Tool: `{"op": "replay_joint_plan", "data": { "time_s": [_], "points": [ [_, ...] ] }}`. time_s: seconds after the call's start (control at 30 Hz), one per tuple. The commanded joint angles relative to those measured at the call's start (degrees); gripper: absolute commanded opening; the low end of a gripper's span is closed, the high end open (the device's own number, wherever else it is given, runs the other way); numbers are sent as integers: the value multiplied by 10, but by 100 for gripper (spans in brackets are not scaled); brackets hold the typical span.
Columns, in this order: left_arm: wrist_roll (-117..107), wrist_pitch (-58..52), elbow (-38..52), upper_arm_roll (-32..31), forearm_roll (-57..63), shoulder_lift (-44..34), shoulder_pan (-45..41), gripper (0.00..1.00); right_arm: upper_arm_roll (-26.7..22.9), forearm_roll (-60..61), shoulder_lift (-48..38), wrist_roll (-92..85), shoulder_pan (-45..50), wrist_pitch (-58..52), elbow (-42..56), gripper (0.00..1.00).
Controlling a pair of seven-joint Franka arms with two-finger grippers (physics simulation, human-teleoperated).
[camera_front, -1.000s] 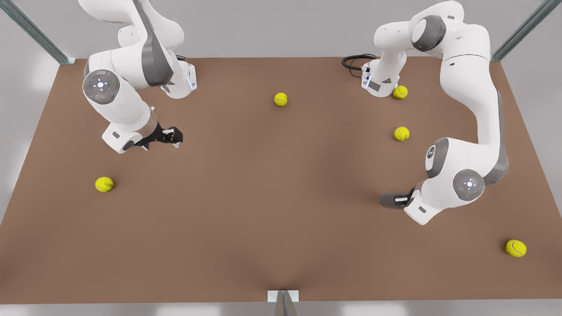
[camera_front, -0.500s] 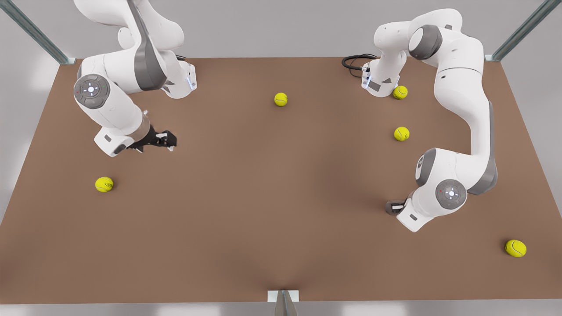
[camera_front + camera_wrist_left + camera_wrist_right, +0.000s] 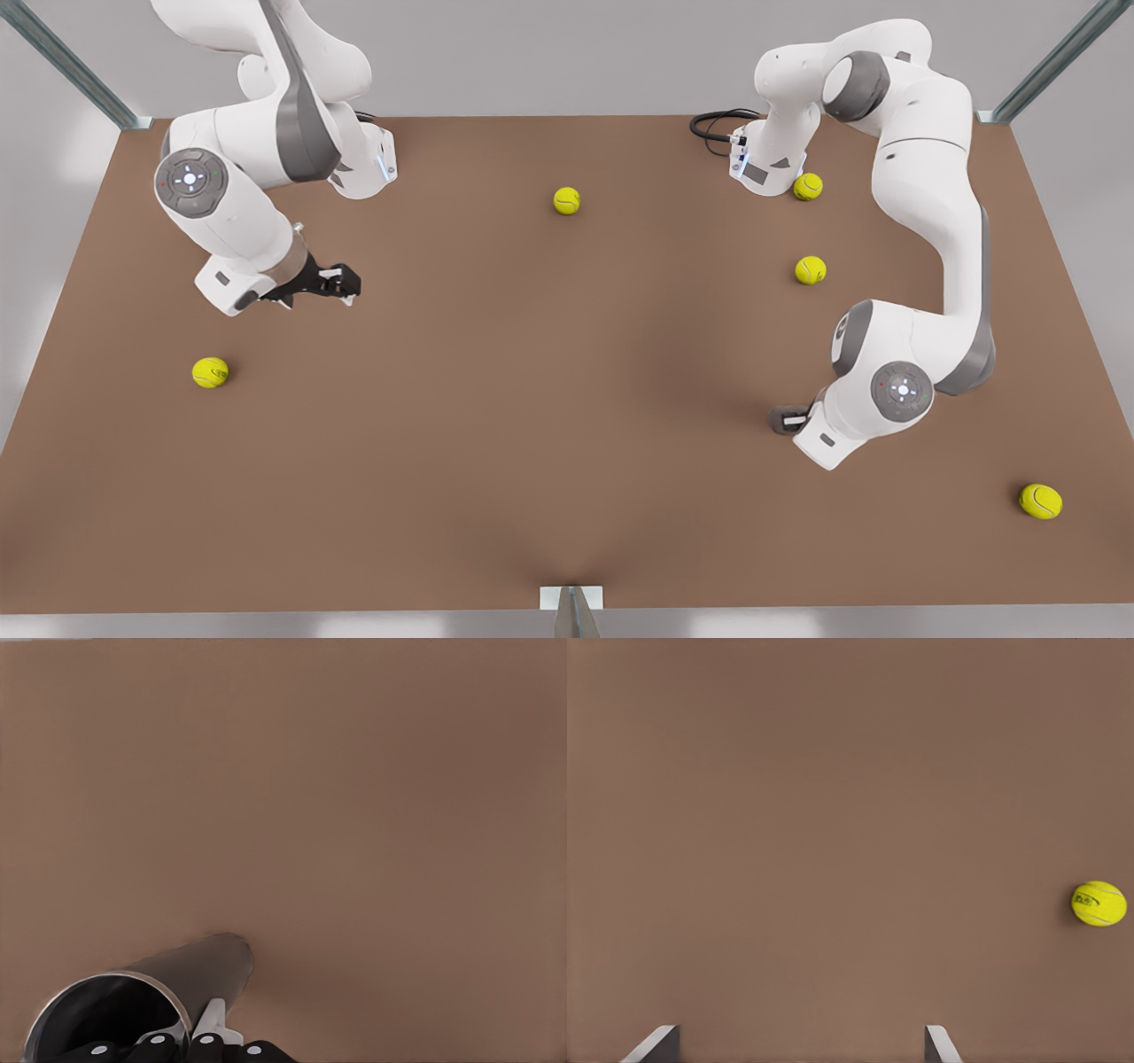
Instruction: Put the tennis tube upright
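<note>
**A:** Start at the front view's left. What's there?

**B:** The right gripper [image 3: 341,282] waits at about 10 o'clock on the table [image 3: 532,425], jaws wide apart and holding nothing. A ball [image 3: 210,372] lies at its 8 o'clock, well apart.

**A:** And the tube?

**B:** The tube [image 3: 784,418] is at about 4 o'clock on the table. The left gripper [image 3: 802,415] is clamped on its wall at the open rim [image 3: 106,985]. The far end seems to rest on the table, with the tube leaning and not quite vertical.

**A:** What could spoil it?

**B:** The grip is thin, pinching the rim only. If the arm tips the tube fast, it may pivot between the pads or slide out. If the gripper lets go while the tube leans, I'd expect it to topple and roll. Pressing down hard could skid the base across the table.
</note>
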Motion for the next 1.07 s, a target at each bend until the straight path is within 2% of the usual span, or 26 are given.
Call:
{"op": "replay_joint_plan", "data": {
  "time_s": [0.0,0.3,0.33,0.37,0.4,0.57,0.7,0.73,0.8,0.87,0.93,1.03],
  "points": [
    [0,0,0,0,-9,0,0,21,0,0,0,0,-3,0,0,100],
    [2,-1,4,3,-6,0,-1,21,0,0,1,0,-2,1,-1,100],
    [4,0,4,3,-5,1,-1,30,0,0,1,0,-2,2,-1,100],
    [4,0,4,3,-5,1,-1,77,0,0,1,0,-2,1,-1,100],
    [2,1,4,3,-4,1,-4,100,0,0,1,0,-2,1,-1,100],
    [0,-11,4,0,-9,-10,-4,100,1,0,0,0,-2,1,-1,100],
    [0,-106,4,-4,-34,-69,-4,100,1,0,0,0,-2,1,-1,100],
    [0,-139,3,-5,-33,-98,-2,100,1,0,0,0,-2,1,-1,100],
    [0,-256,-16,-11,-41,-204,4,100,1,0,1,0,-2,2,-1,100],
    [-10,-278,-129,-12,-94,-359,30,100,1,0,1,0,-2,1,-1,100],
    [-22,-282,-169,-13,-100,-396,30,100,1,0,1,0,-2,2,-1,100],
    [-23,-286,-169,-14,-103,-396,29,100,1,0,1,0,-2,2,-2,100]
  ]
}}
